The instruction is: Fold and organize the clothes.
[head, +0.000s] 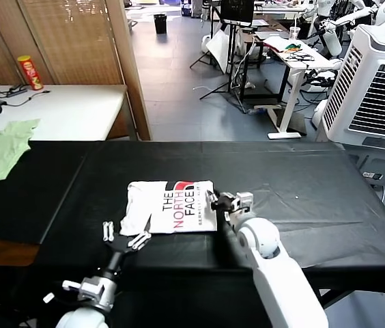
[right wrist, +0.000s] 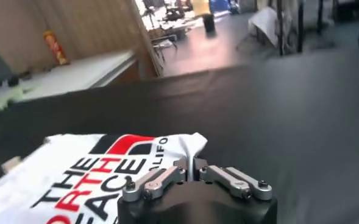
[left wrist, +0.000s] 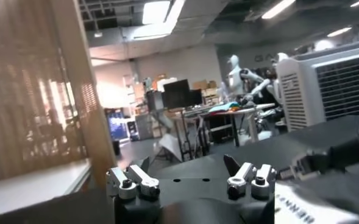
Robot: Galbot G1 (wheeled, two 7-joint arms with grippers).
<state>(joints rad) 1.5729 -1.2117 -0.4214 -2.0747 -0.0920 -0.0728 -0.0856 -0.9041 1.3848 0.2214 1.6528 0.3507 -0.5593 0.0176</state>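
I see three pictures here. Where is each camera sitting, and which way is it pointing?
Head view: from the robot's head, looking forward and down at the black table and the folded T-shirt; both arms show, left gripper open, right gripper at the shirt's edge.
Left wrist view: on the left arm, looking across the table into the room past the open left gripper.
Right wrist view: on the right arm, looking over the right gripper, shut on the T-shirt.
Shared: the shirt's print shows in all three.
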